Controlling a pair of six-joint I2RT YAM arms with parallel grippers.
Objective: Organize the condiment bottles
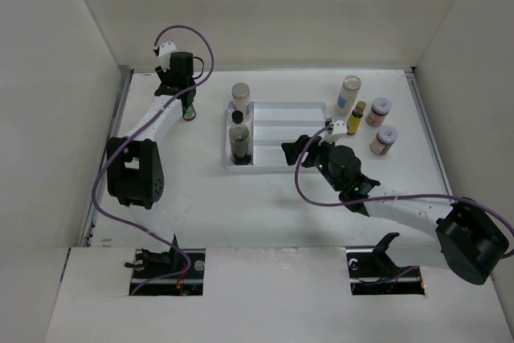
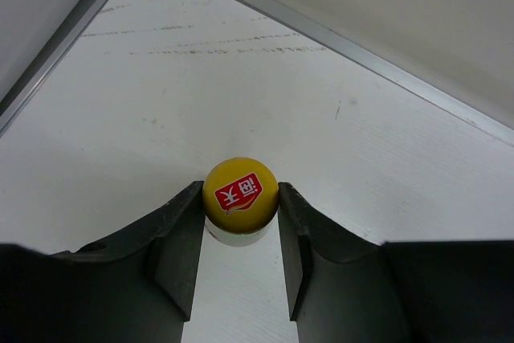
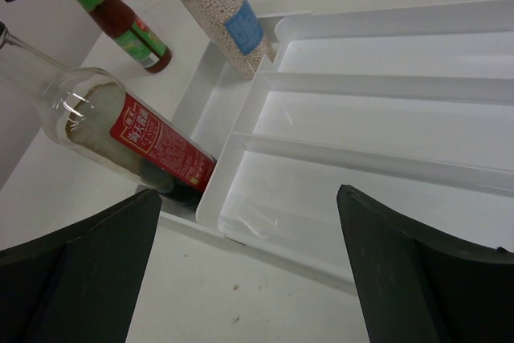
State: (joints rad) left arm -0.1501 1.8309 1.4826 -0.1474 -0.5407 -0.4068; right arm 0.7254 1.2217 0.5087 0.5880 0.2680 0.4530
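At the far-left corner of the table (image 1: 201,198), the left gripper (image 2: 240,198) is clenching the red sauce bottle (image 1: 189,109) by its yellow cap (image 2: 240,186). The right gripper (image 3: 249,267) is hovering, jaws released, over the white divided tray (image 1: 289,110), which is holding two bottles (image 1: 238,140); four others (image 1: 357,116) are waiting beside it.

A robotics lab is indicated: a white desk (image 1: 241,214) is closed in by plain white panels (image 1: 265,6), and a left arm (image 1: 132,170) and a right arm (image 1: 401,213) are bolted at the frame's bottom edge.
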